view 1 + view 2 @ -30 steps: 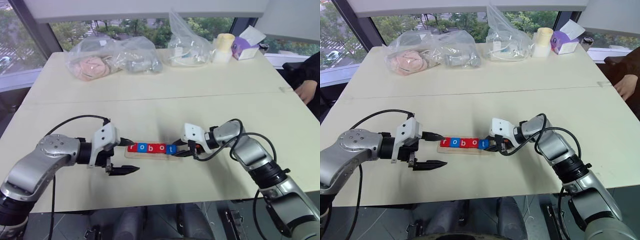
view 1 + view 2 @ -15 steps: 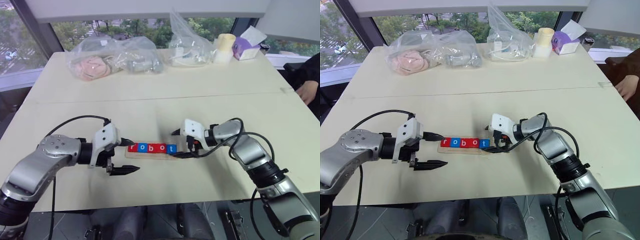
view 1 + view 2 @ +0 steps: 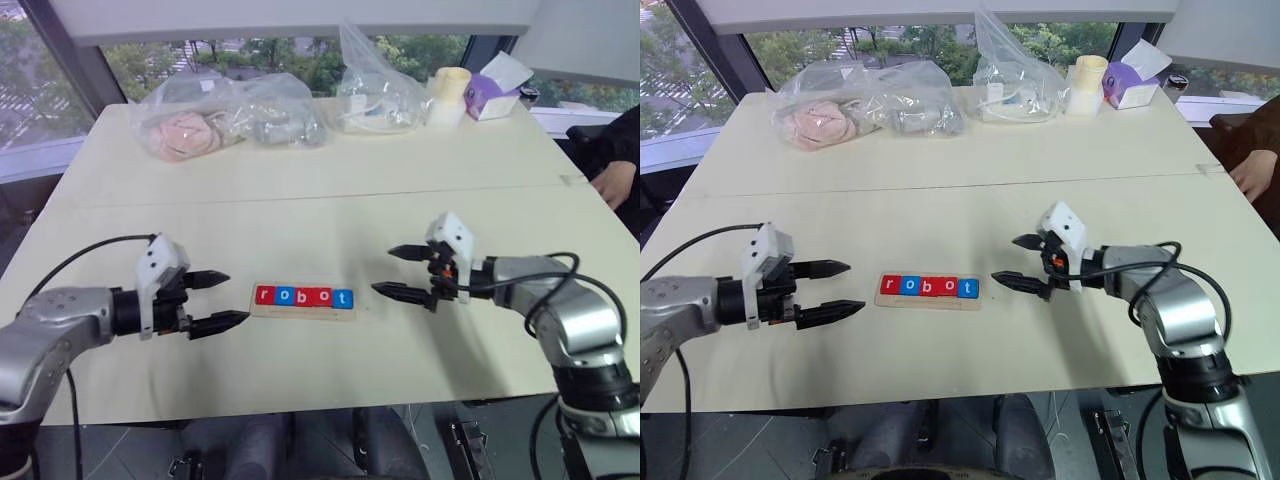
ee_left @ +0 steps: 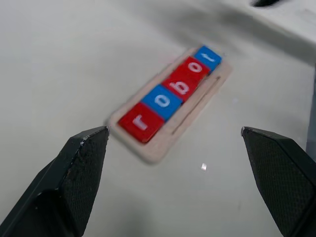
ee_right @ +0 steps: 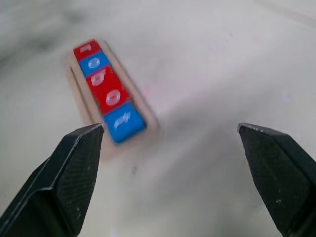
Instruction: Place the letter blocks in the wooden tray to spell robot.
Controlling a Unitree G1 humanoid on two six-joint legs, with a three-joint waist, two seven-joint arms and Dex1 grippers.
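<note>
1. At the far left, the left hand (image 3: 218,299) hovers over the pale desk (image 3: 300,210), its two black fingers spread wide and holding nothing. It points toward the middle of the desk and stands apart from the tray.
2. Near the desk's front middle lies the wooden tray (image 3: 303,298), long side running left to right, flat on the surface, between the two hands and touched by neither.
3. In its recess the letter blocks (image 3: 303,296) sit in one row, edge to edge: red r, blue o, red b, red o, blue t, spelling "robot". A bare strip of wood shows along the near edge of the tray.
4. To the right of the tray, the right hand (image 3: 400,271) is raised a little above the desk, fingers splayed wide and empty, pointing back toward the tray's t end but well clear of it.
5. Along the far edge of the desk, from left to right: a clear plastic bag with pink contents (image 3: 185,128), a bag with grey contents (image 3: 280,115), another clear bag (image 3: 375,95), a cream-coloured cup (image 3: 448,95) and a purple tissue box (image 3: 497,90).
6. At the far right edge, a person's hand (image 3: 612,183) in a dark sleeve rests by the desk.
</note>
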